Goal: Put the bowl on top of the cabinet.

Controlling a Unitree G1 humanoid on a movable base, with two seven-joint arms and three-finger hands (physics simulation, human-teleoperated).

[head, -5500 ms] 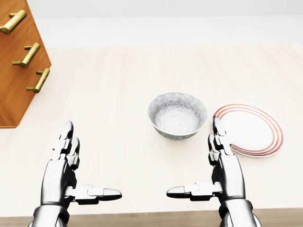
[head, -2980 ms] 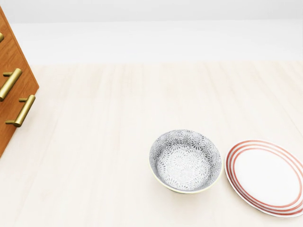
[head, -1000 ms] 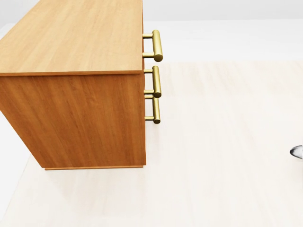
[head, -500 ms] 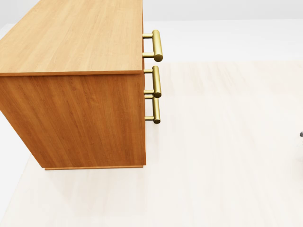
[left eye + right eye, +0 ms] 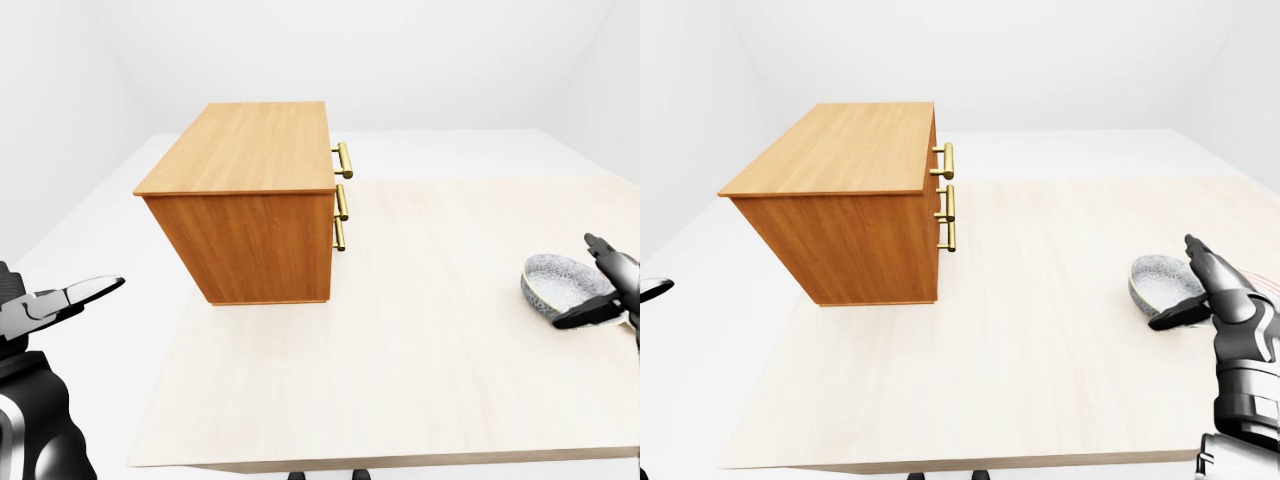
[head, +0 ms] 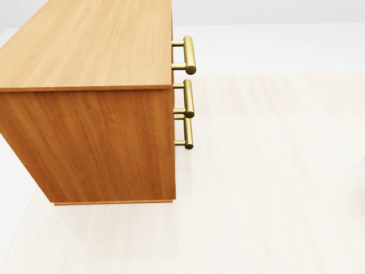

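The grey patterned bowl (image 5: 1157,277) sits on the pale table at the right of the eye views. My right hand (image 5: 1175,286) is at its right side, open, with the thumb low along the near wall and the fingers (image 5: 1204,262) raised past the rim. The wooden cabinet (image 5: 245,146) stands at the left of the table, its flat top bare, brass handles (image 5: 343,160) facing right. My left hand (image 5: 62,297) hangs open at the lower left, off the table, far from both. The head view shows only the cabinet (image 6: 85,51) and no bowl.
A sliver of a red-striped plate (image 5: 1252,272) shows right of the bowl, behind my right hand. The table (image 5: 400,330) ends in a near edge along the bottom of the eye views and a left edge just beyond the cabinet.
The head camera swung left from the bowl and plate to the cabinet, then held still. A small grey shape at the right edge rose and slipped out of view.
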